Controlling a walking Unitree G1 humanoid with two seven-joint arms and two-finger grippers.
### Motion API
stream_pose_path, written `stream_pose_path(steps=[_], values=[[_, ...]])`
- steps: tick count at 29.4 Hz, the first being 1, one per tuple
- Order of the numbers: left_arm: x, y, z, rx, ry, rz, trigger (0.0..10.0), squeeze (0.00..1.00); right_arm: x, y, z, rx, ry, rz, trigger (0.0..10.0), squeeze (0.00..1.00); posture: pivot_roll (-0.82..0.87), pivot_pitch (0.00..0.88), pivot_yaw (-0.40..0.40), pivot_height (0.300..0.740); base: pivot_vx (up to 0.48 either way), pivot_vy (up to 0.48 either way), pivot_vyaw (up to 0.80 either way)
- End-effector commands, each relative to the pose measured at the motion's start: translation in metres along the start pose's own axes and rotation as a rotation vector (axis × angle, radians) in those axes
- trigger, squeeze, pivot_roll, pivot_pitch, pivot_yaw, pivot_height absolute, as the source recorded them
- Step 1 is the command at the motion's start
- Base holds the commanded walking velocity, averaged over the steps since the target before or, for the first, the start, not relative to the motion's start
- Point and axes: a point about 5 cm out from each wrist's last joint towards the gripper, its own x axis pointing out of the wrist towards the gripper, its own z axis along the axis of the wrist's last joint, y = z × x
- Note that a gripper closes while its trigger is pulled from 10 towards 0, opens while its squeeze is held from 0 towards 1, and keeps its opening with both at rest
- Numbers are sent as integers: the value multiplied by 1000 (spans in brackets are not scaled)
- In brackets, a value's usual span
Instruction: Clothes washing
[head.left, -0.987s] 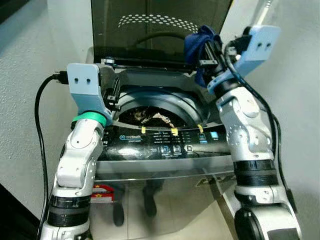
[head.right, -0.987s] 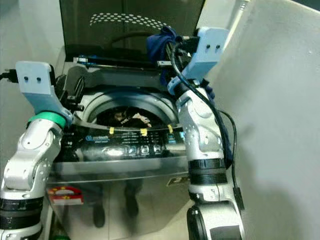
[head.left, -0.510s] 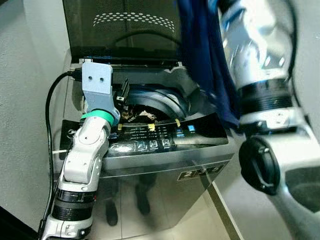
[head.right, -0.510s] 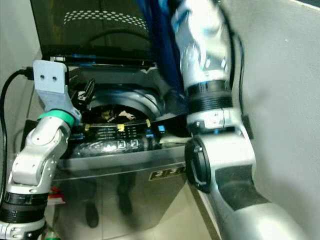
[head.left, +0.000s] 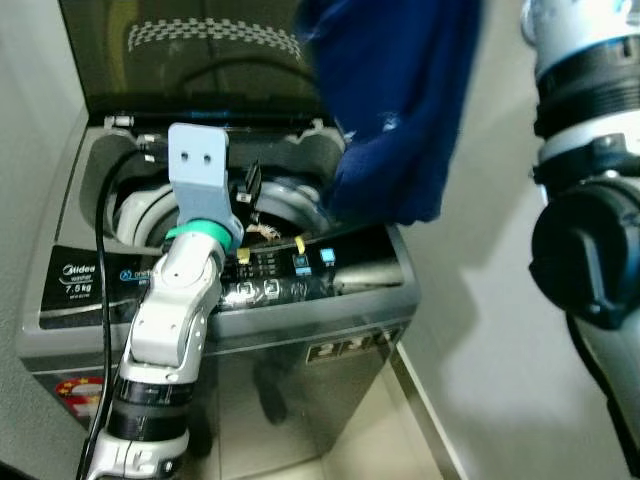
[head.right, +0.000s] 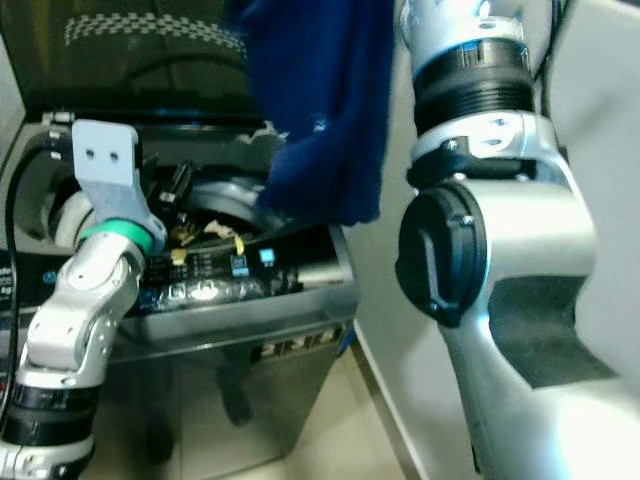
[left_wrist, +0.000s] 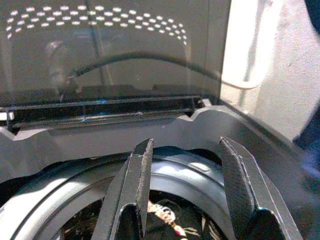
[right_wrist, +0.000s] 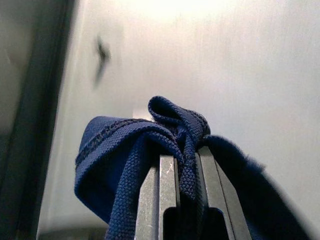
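Right wrist view, right gripper (right_wrist: 186, 167) clamped on bunched dark blue garment (right_wrist: 130, 150), cloth hanging high over the open washing machine (head.left: 360, 275), left gripper (left_wrist: 187, 172) fingers spread and empty above the drum (left_wrist: 165, 172), patterned laundry (left_wrist: 167, 222) inside.

Right hand (right_wrist: 180, 172) raised blue garment (head.left: 395, 110) high above washer (head.left: 330, 290).

"Midea" and "7.5 kg" on washing machine (head.left: 75, 290) front panel
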Motion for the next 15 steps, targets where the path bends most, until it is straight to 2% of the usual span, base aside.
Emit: stream_pose_path(steps=[1,2,3,4,5,6,8,9,11,15], values=[[-3,1,-4,17,18,6,10000,0,-14,7,-44,5,167,23,10000,0,40,31,-97,740,0,0,0],[-3,1,-4,22,20,2,10000,0,-27,12,-71,1,284,45,10000,0,43,33,-97,740,0,0,0],[-3,1,-5,26,21,-1,10000,0,-36,15,-88,-1,357,61,10000,0,43,33,-97,740,0,0,0],[-3,1,-4,28,21,-4,10000,0,-51,23,-114,-23,490,125,10000,0,43,33,-97,740,0,0,0],[-3,0,-4,27,20,-8,10000,0,-75,33,-144,-66,656,240,10000,0,46,36,-100,740,0,0,0],[-3,0,-4,27,20,-8,10000,0,-75,33,-144,-66,656,240,10000,0,46,36,-100,740,0,0,0],[-3,-1,-4,30,22,-13,10000,0,-93,39,-162,-90,755,326,10000,0,46,36,-100,740,0,0,0],[-3,-1,-4,30,22,-13,10000,0,-93,39,-162,-90,755,326,10000,0,46,36,-100,740,0,0,0],[-4,-1,-4,35,26,-21,10000,0,-113,43,-180,-86,838,367,10000,0,48,38,-100,740,0,0,0],[-5,-2,-5,40,32,-30,10000,0,-117,46,-184,-83,853,382,10000,0,47,41,-95,740,0,0,0]])
